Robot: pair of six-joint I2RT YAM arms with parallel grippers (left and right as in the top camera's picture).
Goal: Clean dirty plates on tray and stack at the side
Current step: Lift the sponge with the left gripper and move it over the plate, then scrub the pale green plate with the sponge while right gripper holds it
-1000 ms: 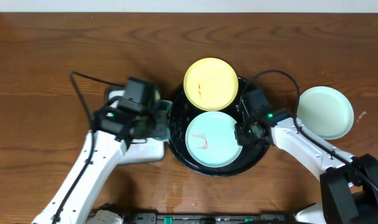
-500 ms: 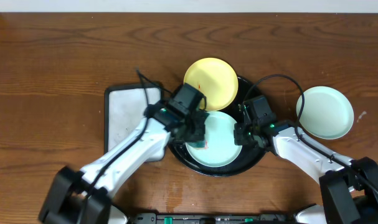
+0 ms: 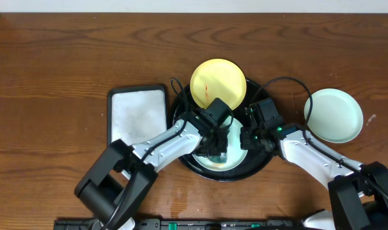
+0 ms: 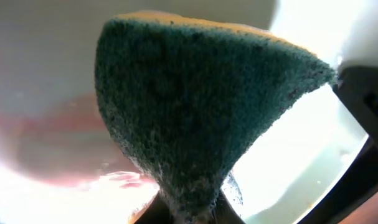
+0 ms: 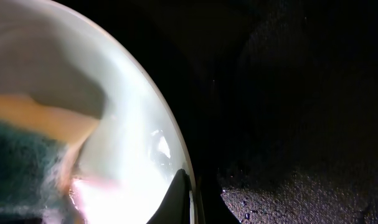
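Green sponge (image 4: 195, 106) is pinched in your left gripper (image 3: 215, 138), down on the mint plate (image 3: 237, 153) at the black tray's (image 3: 263, 165) 6 o'clock. A second ago that arm was out at 9 o'clock by the white tray (image 3: 137, 115), so scrubbing looks about to start, pink smear underneath. Right gripper (image 3: 250, 137) sits at that plate's 3 o'clock rim; can't tell if it's clamped. Yellow plate (image 3: 218, 83) at 12 shows a red mark. Other mint plate (image 3: 334, 115) is on the table, 3 o'clock.

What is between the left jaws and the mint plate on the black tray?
A green-faced sponge, pinched in the left gripper and down on the mint plate; the left wrist view shows it best.
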